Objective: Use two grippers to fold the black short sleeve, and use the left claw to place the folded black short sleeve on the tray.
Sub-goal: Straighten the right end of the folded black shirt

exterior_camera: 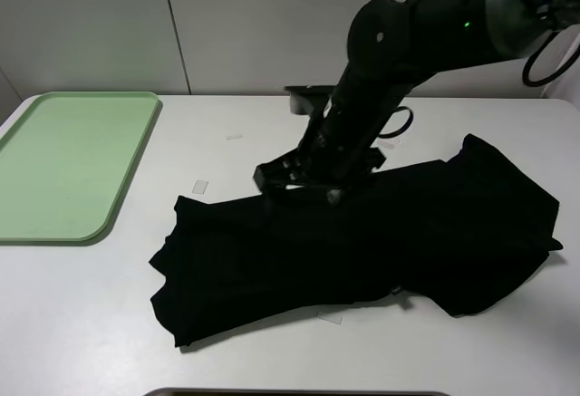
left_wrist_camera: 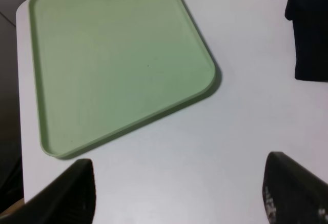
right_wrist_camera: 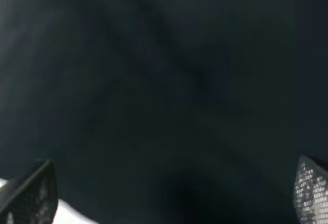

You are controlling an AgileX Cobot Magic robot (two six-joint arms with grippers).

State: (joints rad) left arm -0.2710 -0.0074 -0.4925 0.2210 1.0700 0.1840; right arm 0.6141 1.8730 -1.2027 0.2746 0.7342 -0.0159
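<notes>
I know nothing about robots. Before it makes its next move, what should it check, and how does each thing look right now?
1. Right gripper jaws apart: ok, wide over the black short sleeve.
2. Left gripper free: ok, open, nothing between its jaws, above the table beside the tray.
3. Tray has room: ok, nothing on it.
4. Black short sleeve folded: not ok, lying rumpled.
5. Right gripper touching cloth: cannot tell.

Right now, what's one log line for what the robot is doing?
left gripper: open, holding nothing | right gripper: open, over black short sleeve | tray: empty
</notes>
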